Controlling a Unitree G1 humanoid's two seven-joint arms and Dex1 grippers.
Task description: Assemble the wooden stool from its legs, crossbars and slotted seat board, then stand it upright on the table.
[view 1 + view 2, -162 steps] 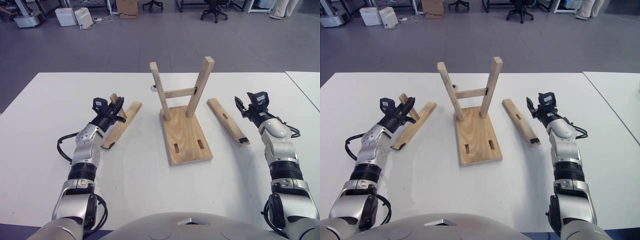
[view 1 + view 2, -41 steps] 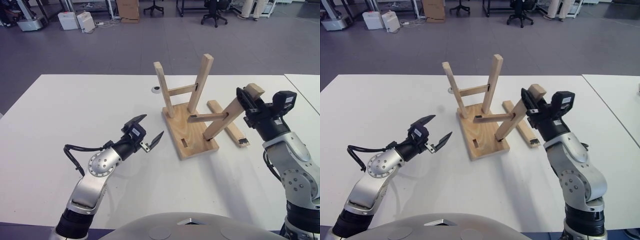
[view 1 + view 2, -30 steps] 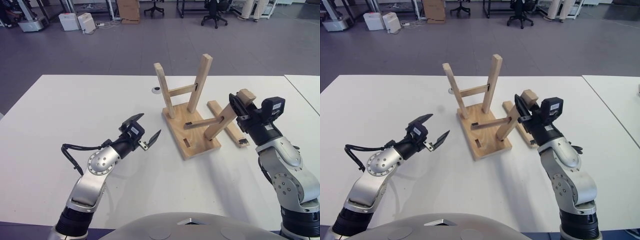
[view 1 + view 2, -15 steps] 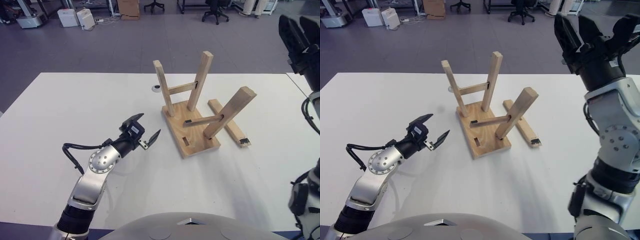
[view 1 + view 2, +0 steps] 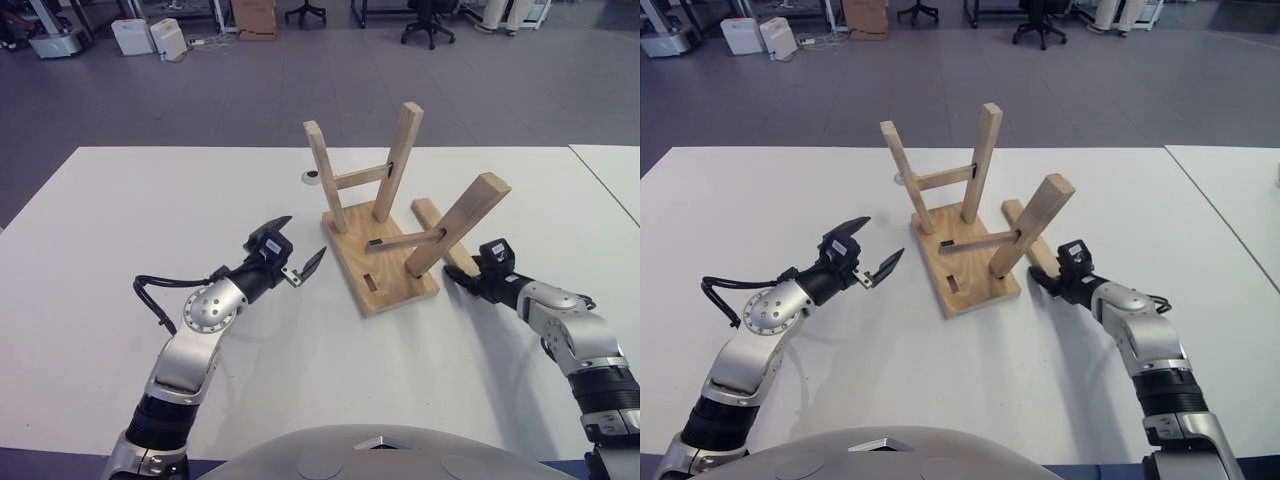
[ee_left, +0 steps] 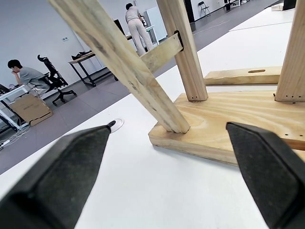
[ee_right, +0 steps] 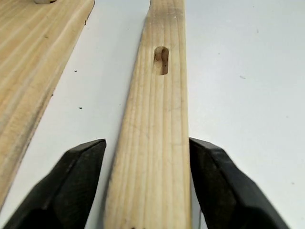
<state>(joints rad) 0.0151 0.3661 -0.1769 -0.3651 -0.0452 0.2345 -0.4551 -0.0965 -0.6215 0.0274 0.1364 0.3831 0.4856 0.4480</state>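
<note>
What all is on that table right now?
Table: one, white, under everything.
Seat board: one, pale wood, flat mid-table.
Upright legs: two, pale wood, on the board's far end.
Tilted leg: one, pale wood, at the board's near right corner.
Crossbars: two, pale wood; one joins the upright legs, one juts from the tilted leg.
Loose leg: one, pale wood, flat right of the board.
Round fitting: one, grey, tabletop, beside the upright legs.
Left gripper: one, black, open, left of the board.
Right gripper: one, black, open, straddling the loose leg's near end.
</note>
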